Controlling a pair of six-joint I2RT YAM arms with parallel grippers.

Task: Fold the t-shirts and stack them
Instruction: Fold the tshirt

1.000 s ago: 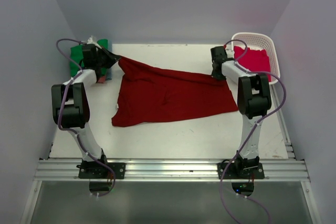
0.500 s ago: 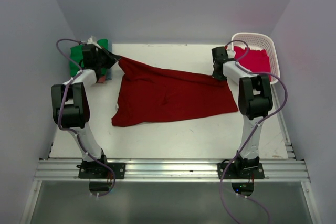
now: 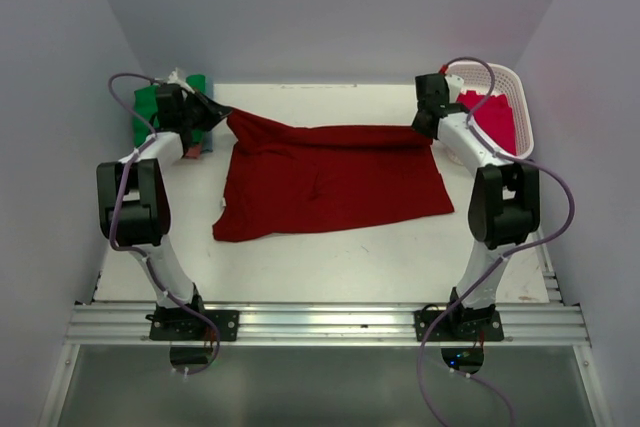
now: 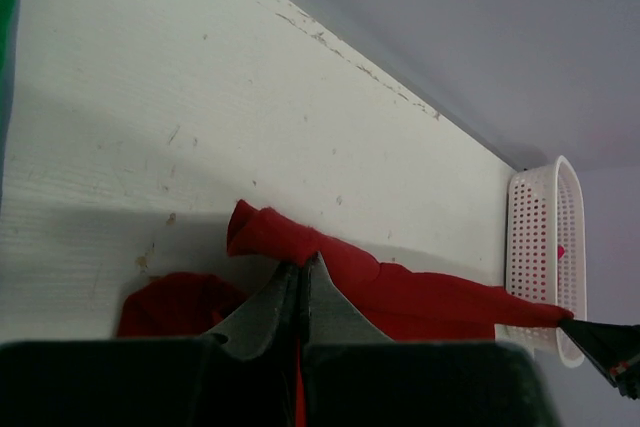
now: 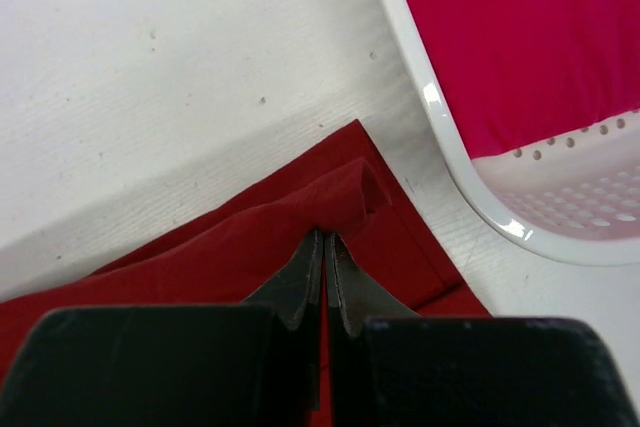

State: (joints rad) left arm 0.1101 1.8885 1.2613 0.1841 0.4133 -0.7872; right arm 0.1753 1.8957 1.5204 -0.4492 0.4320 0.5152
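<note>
The large dark red t-shirt (image 3: 330, 182) lies spread across the middle of the table. My left gripper (image 3: 222, 113) is shut on its far left corner (image 4: 270, 237) and holds it well above the table. My right gripper (image 3: 425, 129) is shut on its far right corner (image 5: 345, 192), lifted so the far edge hangs slightly slack between both grippers. The crimson-pink t-shirt (image 3: 492, 117) lies in the white basket (image 3: 520, 97), also in the right wrist view (image 5: 510, 37). The folded green t-shirt (image 3: 148, 109) sits at the far left behind my left arm.
The white lattice basket stands at the far right corner, close to my right arm; its rim (image 5: 440, 137) is beside the held corner. Grey walls close in the back and both sides. The metal rail (image 3: 320, 325) runs along the near edge.
My right gripper has moved away from me and a little right with the shirt's far right corner, lifting it. The shirt's far edge now sags slightly. My left gripper has held still.
</note>
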